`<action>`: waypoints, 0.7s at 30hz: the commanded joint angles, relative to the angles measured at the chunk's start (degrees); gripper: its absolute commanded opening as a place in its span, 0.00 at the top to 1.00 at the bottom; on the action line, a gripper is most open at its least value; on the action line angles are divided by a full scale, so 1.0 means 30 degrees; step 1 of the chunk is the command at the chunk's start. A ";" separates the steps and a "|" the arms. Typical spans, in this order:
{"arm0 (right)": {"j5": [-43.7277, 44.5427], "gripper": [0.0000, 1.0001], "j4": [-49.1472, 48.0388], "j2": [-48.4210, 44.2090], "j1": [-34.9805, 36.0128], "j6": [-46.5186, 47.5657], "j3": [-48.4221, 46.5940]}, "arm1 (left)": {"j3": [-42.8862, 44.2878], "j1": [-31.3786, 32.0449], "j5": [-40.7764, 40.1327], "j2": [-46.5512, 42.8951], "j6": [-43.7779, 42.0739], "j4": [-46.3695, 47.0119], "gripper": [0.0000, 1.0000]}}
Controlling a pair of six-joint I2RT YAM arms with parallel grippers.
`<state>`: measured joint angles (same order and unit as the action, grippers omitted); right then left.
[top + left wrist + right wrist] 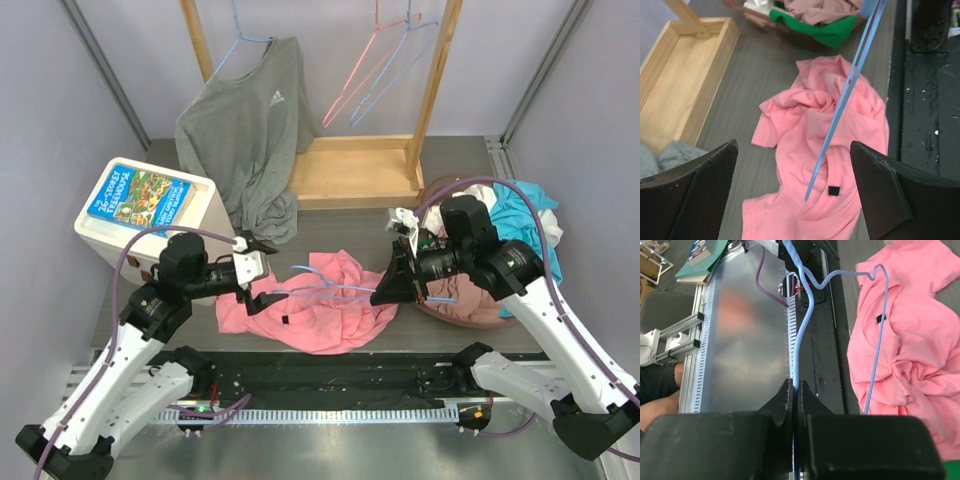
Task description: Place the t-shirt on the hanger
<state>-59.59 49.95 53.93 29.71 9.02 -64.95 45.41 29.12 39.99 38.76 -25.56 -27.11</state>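
Pinching the thin light-blue triangular hanger [845,97] in my closed right gripper [795,390], I hold its arm over the collar. My left gripper [794,165] hangs wide open above the crumpled salmon-pink soft-fabric t-shirt [320,315] on the grey bench [750,75]. It should pinch the free end of the hanger, well above the t-shirt.

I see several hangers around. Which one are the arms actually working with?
Start at the wooden clothes rack at the back, then come forward to the crumpled salmon-pink t-shirt. Over it reaches a thin light-blue wire hanger, pinched in the right gripper. Unlike the pink hanger and the other blue hanger, it is off the rack.
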 commanded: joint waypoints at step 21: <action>0.8220 0.09 -0.4439 0.1648 0.2283 0.0681 -0.0905 | 0.0126 0.2714 -0.0087 0.1432 0.1782 -0.1210 1.00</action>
<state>-50.15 38.98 56.10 36.29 6.50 -62.72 44.29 37.06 40.88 43.00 -23.07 -28.27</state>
